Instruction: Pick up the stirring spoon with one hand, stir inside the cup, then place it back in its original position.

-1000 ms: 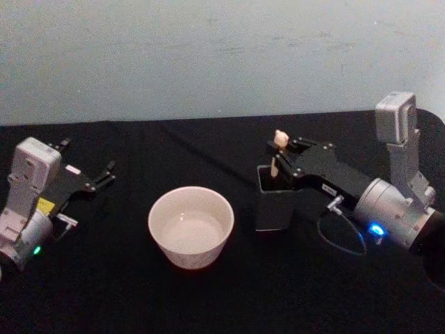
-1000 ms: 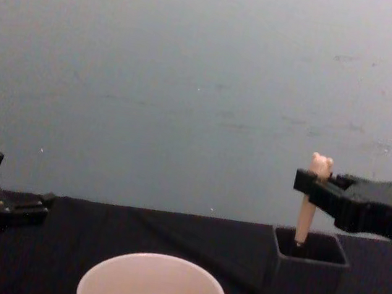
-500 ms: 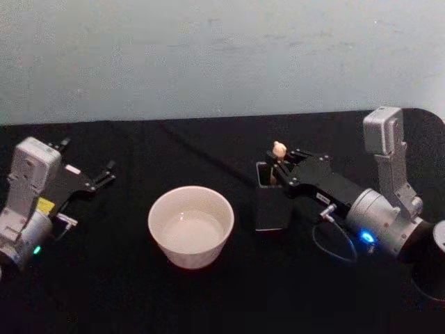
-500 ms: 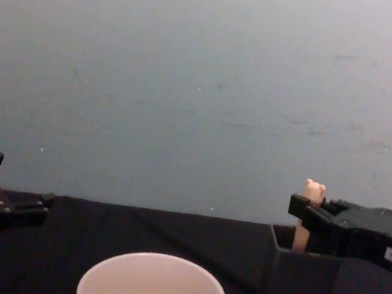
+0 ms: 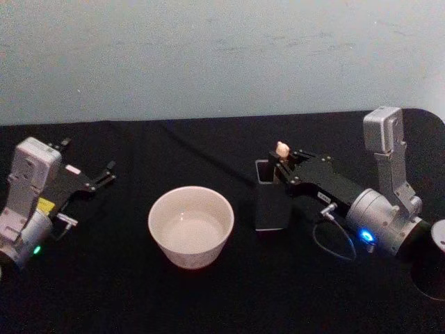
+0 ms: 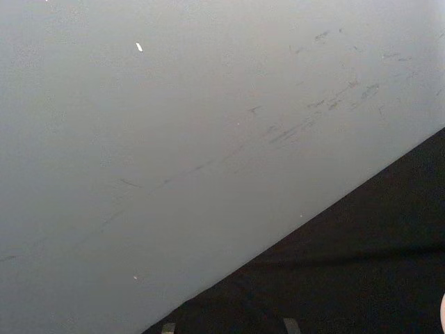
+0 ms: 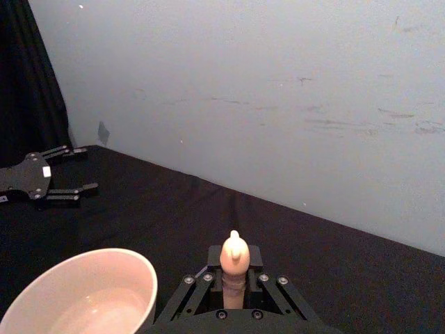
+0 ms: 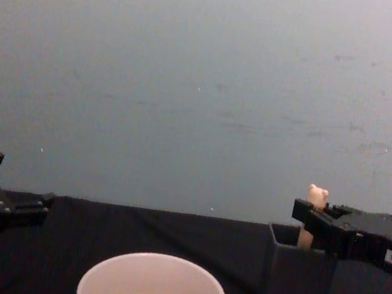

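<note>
The right gripper (image 5: 280, 167), clamped on the spoon (image 5: 281, 148), has sunk until only the bear head and upper handle clear the holder (image 5: 270, 202) beneath it, so release comes next; the left gripper (image 5: 104, 175) idles open.

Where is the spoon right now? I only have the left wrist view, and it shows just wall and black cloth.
Observer: The spoon stands in the dark holder, its bear head poking above the rim.
Operator: Is anything gripping it?
Observer: Yes, the right gripper is shut on the handle just below the bear head.
Operator: And my left one?
Observer: The left gripper is open, parked to the left of the cup, not touching it.
</note>
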Tool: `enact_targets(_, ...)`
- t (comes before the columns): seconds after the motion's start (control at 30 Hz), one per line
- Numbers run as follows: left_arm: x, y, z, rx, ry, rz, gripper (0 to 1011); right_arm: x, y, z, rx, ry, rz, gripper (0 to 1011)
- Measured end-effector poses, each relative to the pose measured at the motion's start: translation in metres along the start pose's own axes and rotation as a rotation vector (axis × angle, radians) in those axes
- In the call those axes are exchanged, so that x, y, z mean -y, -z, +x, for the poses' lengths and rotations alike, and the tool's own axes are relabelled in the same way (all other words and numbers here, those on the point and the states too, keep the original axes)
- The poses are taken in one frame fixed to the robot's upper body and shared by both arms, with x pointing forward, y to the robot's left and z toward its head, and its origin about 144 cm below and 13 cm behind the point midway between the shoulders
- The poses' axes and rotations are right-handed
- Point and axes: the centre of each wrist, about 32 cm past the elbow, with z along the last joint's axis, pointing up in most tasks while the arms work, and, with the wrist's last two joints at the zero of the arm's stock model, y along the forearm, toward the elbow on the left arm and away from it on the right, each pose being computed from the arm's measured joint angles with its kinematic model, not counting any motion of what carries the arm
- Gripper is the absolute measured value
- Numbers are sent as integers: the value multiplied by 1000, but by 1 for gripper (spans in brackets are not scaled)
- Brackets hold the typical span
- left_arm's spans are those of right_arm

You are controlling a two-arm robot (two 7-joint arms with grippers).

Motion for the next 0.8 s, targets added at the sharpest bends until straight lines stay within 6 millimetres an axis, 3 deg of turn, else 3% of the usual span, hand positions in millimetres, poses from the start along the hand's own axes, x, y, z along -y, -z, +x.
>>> enact_targets(0.3, 0, 0, 0, 0, 0, 0, 1001, 0, 0, 0, 1, -2, 0, 188)
enact_targets(0.43, 0, 0, 0, 0, 0, 0, 1001, 0, 0, 0, 1, -2, 0, 261)
enact_targets(0.8, 0, 0, 0, 0, 0, 0, 1001, 0, 0, 0, 2, -5, 1, 607)
